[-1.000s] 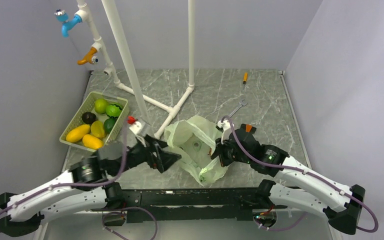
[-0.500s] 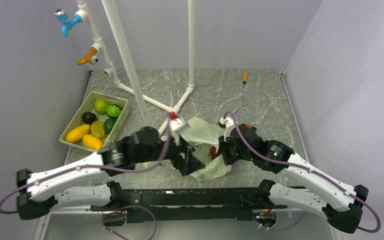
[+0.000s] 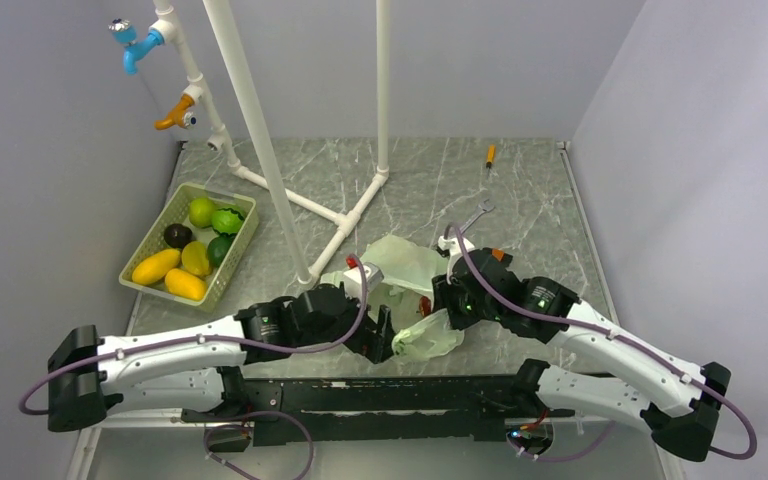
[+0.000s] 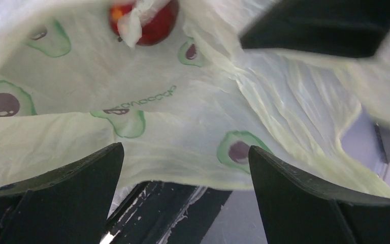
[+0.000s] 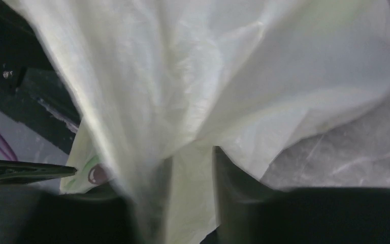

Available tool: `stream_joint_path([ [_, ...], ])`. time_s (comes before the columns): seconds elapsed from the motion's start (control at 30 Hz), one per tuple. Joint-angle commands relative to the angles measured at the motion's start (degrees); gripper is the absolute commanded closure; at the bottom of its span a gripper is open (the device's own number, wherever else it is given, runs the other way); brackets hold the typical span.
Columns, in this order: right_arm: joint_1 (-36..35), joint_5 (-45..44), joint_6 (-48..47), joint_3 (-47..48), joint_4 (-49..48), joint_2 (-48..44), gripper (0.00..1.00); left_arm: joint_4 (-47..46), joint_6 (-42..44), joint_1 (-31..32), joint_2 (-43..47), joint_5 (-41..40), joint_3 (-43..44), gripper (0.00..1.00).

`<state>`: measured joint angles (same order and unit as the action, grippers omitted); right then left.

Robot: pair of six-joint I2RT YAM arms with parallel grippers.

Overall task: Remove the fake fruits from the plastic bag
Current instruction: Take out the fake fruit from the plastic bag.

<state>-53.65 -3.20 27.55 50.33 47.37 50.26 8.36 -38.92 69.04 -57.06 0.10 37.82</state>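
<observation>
1. Overhead, near the front edge of the grey marbled table (image 3: 520,200), a thin, crinkly, translucent pale-green plastic bag (image 3: 405,262) lies crumpled between the two arms. The left gripper (image 3: 384,338) is at the bag's near-left side and the right gripper (image 3: 443,300) is at its right side. A glossy red toy fruit (image 3: 423,304) shows at the bag's opening. Yellow, green and dark toy fruits (image 3: 182,262) lie in a rigid pale-green slotted basket (image 3: 232,262), well apart at the far left.
2. Left wrist view: the left gripper (image 4: 184,152) has its jaws spread wide and holds nothing. Bag film printed with avocado motifs (image 4: 132,96) stretches across the gap. The red toy fruit (image 4: 150,25) lies beyond, at the top edge, partly veiled by a fold.
3. Right wrist view: the right gripper (image 5: 183,203) is partly open and opening, with a gathered fold of the plastic bag (image 5: 183,76) between its dark fingers. The film rises from them. Bare table (image 5: 355,152) shows at the right.
</observation>
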Motion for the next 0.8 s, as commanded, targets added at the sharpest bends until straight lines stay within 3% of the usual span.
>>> stream_joint_path([
  [0.0, 0.09, -4.71, 5.45, 4.06, 9.28, 0.73, 0.44, -4.19, -2.37, 0.12, -4.33, -5.80, 0.94, 0.01],
  [0.13, 0.16, -0.77, 10.97, 1.99, 11.98, -0.16, 0.02, -6.20, -1.58, 0.05, -7.57, -4.42, 2.26, 0.01],
  [0.33, 0.02, 8.87, 20.01, -4.10, 8.77, -3.88, 0.00, -9.31, -2.26, 0.05, -11.78, -3.42, 2.36, 0.01],
  [0.5, 0.04, 13.11, 28.27, -15.17, 3.06, -3.67, 0.01, -8.60, -1.21, -2.20, -12.62, -4.04, 2.75, 0.01],
  [0.6, 0.02, 9.69, 32.00, -19.73, -0.99, -3.88, 0.21, -8.45, -1.86, -6.76, -13.79, -1.08, 3.29, 0.01],
  [0.67, 0.03, 4.19, 32.08, -19.28, -1.02, -3.45, 0.47, -9.67, -1.38, -8.22, -14.16, 0.03, 3.00, 0.01],
  [0.77, 0.05, -5.78, 30.96, -17.73, -0.60, -0.60, 0.72, -10.66, -1.02, -9.31, -15.16, 0.85, 3.35, 0.01],
])
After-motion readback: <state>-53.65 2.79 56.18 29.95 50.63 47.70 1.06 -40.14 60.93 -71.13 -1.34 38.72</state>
